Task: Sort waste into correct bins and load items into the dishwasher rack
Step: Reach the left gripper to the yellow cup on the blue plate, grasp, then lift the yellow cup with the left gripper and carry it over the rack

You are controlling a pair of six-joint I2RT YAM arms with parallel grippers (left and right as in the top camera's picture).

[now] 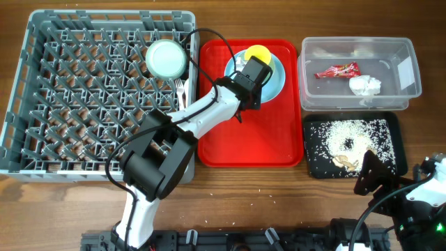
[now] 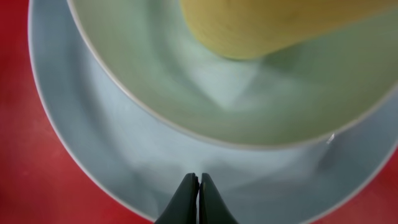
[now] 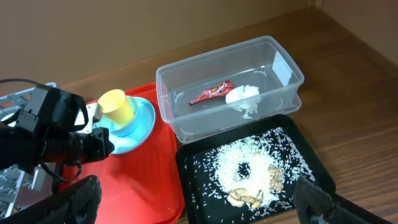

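Observation:
My left gripper (image 1: 252, 77) is shut and empty, its tips (image 2: 198, 178) just over the near rim of the light blue plate (image 2: 124, 155). The plate (image 1: 277, 78) lies on the red tray and carries a pale green bowl (image 2: 186, 87) with the yellow cup (image 1: 258, 53) in it. A pale bowl (image 1: 166, 58) and a white fork (image 1: 180, 88) sit in the grey dishwasher rack (image 1: 42, 104). The clear tub (image 1: 408, 84) holds the red wrapper (image 1: 338, 70) and the napkin (image 1: 364, 85). Rice scraps (image 1: 348, 136) lie in the black tray (image 1: 394, 164). My right gripper (image 3: 196, 205) is open and empty.
The red serving tray (image 1: 244, 139) lies between the rack and the bins. The right arm (image 1: 373, 174) is held high at the front right, just in front of the black tray. Bare wooden table runs along the front edge.

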